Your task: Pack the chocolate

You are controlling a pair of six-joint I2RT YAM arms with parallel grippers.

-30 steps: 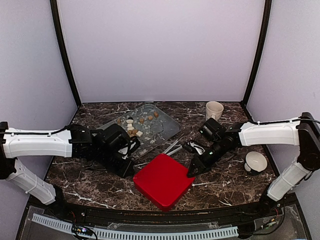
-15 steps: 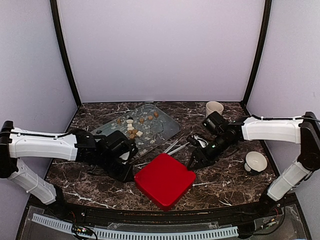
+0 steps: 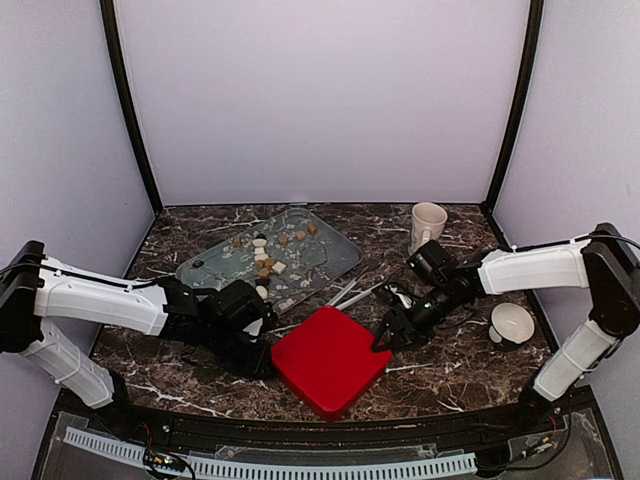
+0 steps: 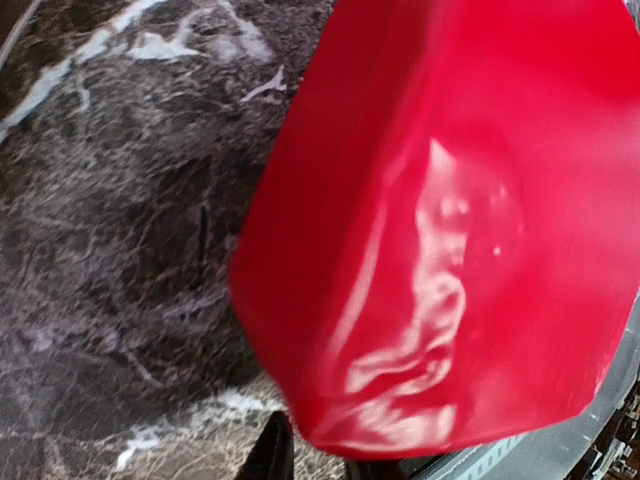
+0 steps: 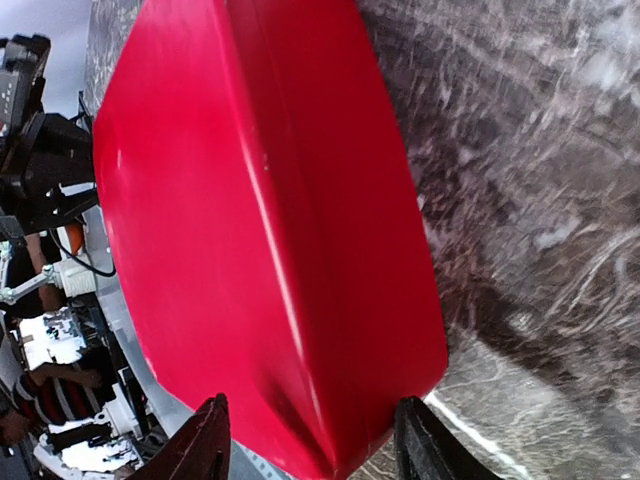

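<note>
Scene: A dark marbled desk [image 3: 455,370] is seen from above, with two white arms stretched in toward a red box [image 3: 330,362] set near the front edge.
Chocolate: The chocolate [image 3: 263,258], in dark, tan and cream lumps, is scattered on a clear tray [image 3: 335,250] at the back of the desk, left of centre, close to the left arm's tip.
Left gripper: The left gripper [image 3: 262,357] is held low at the box's left corner. It is slightly apart, though only dark slivers are caught at the bottom of the wrist view.
Right gripper: The right gripper [image 3: 384,337] is placed at the box's right corner. Its fingers [image 5: 208,445] are spread apart, with the corner framed between them.
Background: A cream mug [image 3: 428,222] is stood upright at the far right, and a white cup [image 3: 511,324] is seen near the right arm.
</note>
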